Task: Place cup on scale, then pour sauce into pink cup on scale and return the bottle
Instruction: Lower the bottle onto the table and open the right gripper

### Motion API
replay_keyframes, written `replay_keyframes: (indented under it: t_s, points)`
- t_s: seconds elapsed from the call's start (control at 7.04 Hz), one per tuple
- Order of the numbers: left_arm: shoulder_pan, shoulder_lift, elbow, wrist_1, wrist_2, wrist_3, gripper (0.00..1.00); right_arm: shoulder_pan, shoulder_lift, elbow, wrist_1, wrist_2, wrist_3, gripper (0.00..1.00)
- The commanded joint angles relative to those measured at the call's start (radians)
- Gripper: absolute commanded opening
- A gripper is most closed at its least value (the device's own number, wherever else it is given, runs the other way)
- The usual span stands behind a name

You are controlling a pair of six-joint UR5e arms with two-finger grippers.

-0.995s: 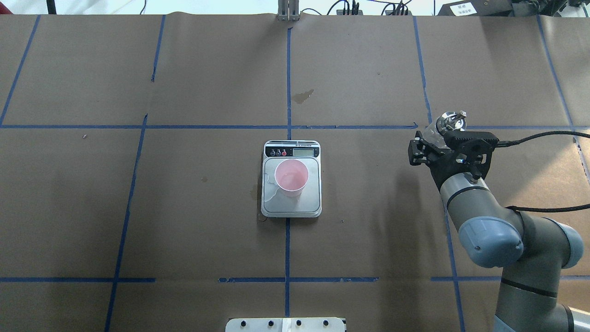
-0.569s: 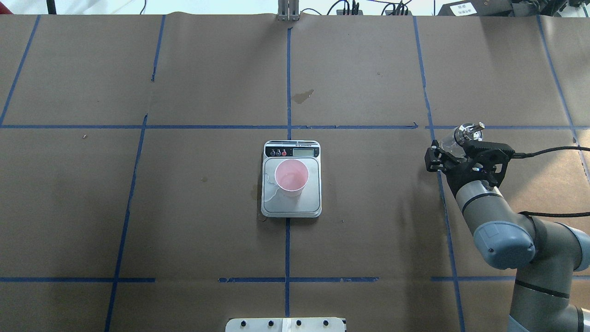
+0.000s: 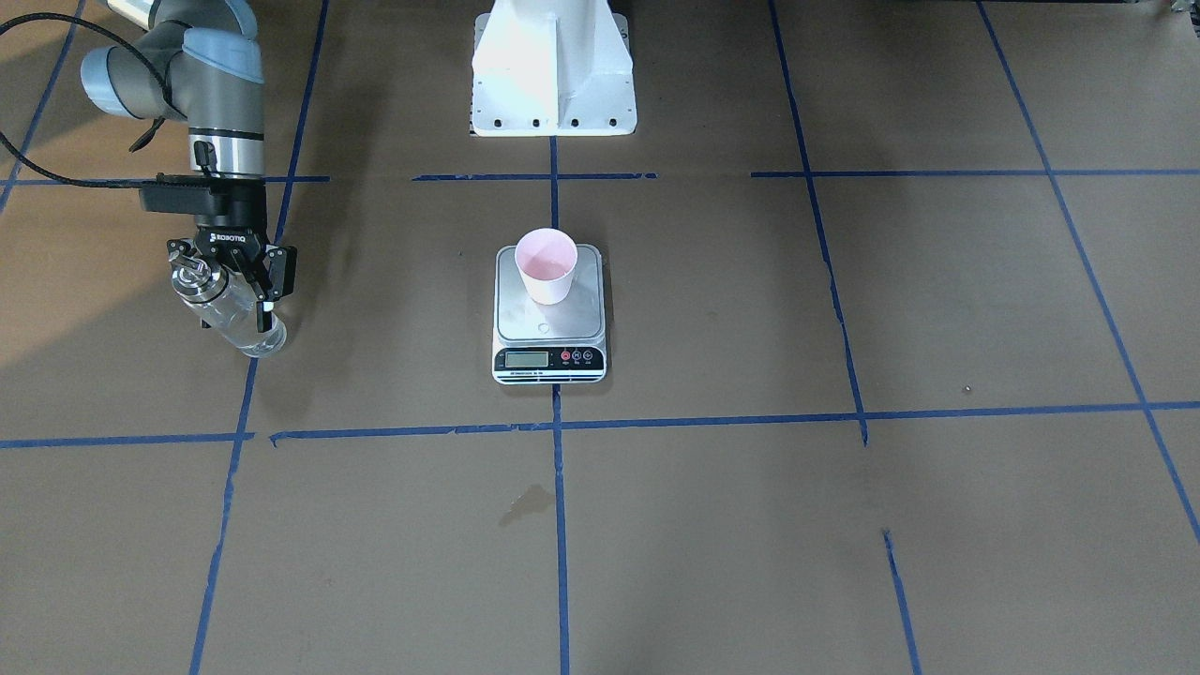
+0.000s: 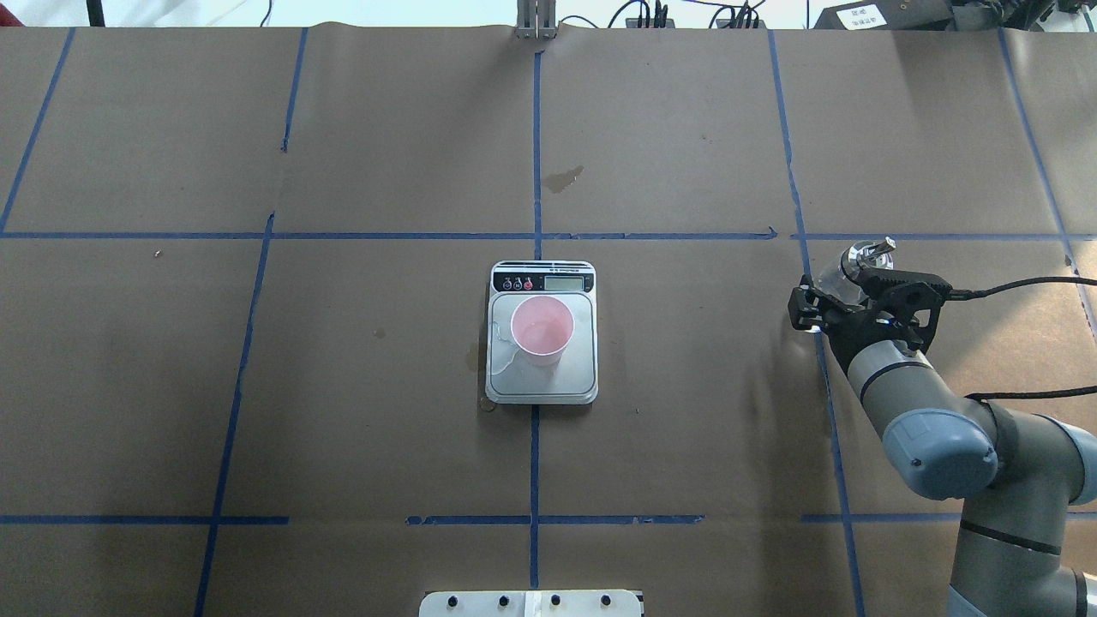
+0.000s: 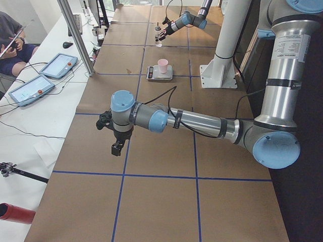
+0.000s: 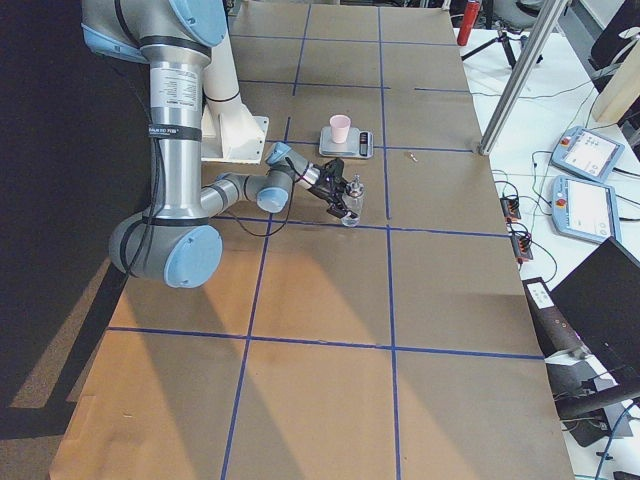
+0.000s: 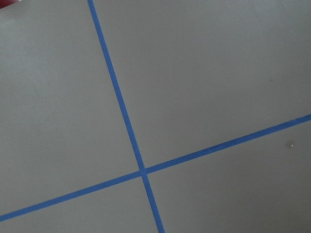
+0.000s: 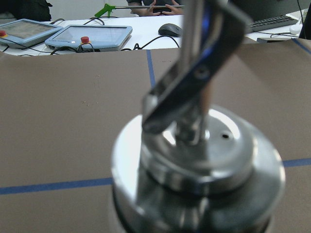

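Observation:
The pale pink cup (image 4: pixel 542 328) stands upright on the scale's steel platform (image 4: pixel 583 377), also in the front view, cup (image 3: pixel 547 264) on scale (image 3: pixel 586 323). My right gripper (image 4: pixel 836 296) is shut on the clear glass bottle (image 4: pixel 864 255) far to the scale's right, near a blue tape line. In the front view the gripper (image 3: pixel 234 281) holds the bottle (image 3: pixel 230 319) tilted and low; I cannot tell whether its base touches the table. Its metal collar (image 8: pixel 199 160) fills the right wrist view. My left gripper (image 5: pixel 113 136) shows only in the exterior left view; I cannot tell whether it is open or closed.
Thin wet streaks lie on the scale's platform left of the cup (image 4: pixel 501 351). A dark stain (image 4: pixel 563 178) marks the brown paper beyond the scale. The white robot base (image 3: pixel 553 66) stands on the near side of the scale. Operators' tablets (image 8: pixel 90 36) lie past the table's far edge.
My right gripper has carried the bottle to the right and nearer the robot, away from the scale, and lowered it. Since 0.6 s ago it has barely moved. Cup and scale are unmoved.

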Motion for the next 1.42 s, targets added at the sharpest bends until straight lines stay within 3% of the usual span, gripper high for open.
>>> replay_keyframes:
  t_s: [0.0, 0.28, 0.43, 0.57, 0.85, 0.99, 1.28]
  points:
    - [0.0, -0.004, 0.003, 0.0, 0.001, 0.002, 1.0, 0.0, -0.01, -0.011, 0.0, 0.004, -0.012, 0.16]
    - [0.002, -0.004, 0.006, -0.002, 0.001, 0.002, 1.0, 0.0, -0.019, -0.004, 0.004, 0.004, -0.013, 0.51]
    - [0.002, -0.004, 0.006, -0.002, 0.001, 0.0, 1.0, 0.0, -0.017, 0.001, 0.004, 0.004, -0.013, 0.85]
    - [0.002, -0.007, 0.007, -0.002, 0.001, 0.002, 1.0, 0.0, -0.017, 0.0, 0.004, 0.006, -0.012, 1.0]
    - [0.002, -0.011, 0.01, -0.002, 0.003, 0.002, 1.0, 0.0, -0.017, 0.004, 0.004, 0.006, -0.01, 1.0]
    - [0.002, -0.013, 0.01, -0.002, 0.003, 0.002, 1.0, 0.002, -0.019, 0.025, 0.003, 0.047, -0.012, 1.0]
    - [0.002, -0.022, 0.012, 0.0, 0.003, 0.002, 1.0, 0.005, -0.1, 0.1, -0.011, 0.256, -0.01, 1.0]
